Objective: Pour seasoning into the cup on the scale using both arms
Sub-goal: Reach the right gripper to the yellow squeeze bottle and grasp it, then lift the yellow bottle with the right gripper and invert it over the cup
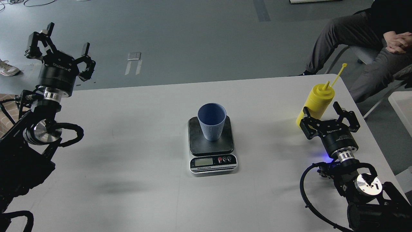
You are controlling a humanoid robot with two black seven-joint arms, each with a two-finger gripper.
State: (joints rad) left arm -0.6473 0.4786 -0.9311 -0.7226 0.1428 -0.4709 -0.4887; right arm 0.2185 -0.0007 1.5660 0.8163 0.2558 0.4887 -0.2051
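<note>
A white table [128, 167] stands on a grey floor, with a seated person [370, 42] beyond its far right corner. The yellow seasoning bottle [317, 102] stands upright near the table's right edge, its tethered cap [344, 65] off the nozzle, so it looks ready to pour. The right gripper [329, 117] sits just in front of it, fingers spread to either side, apparently lining up a grasp but not clamped. At centre, the light blue cup [211, 121] stands on the scale [212, 145], display facing the robot. The left gripper [61, 51] hovers raised at far left, fingers spread, holding nothing.
</note>
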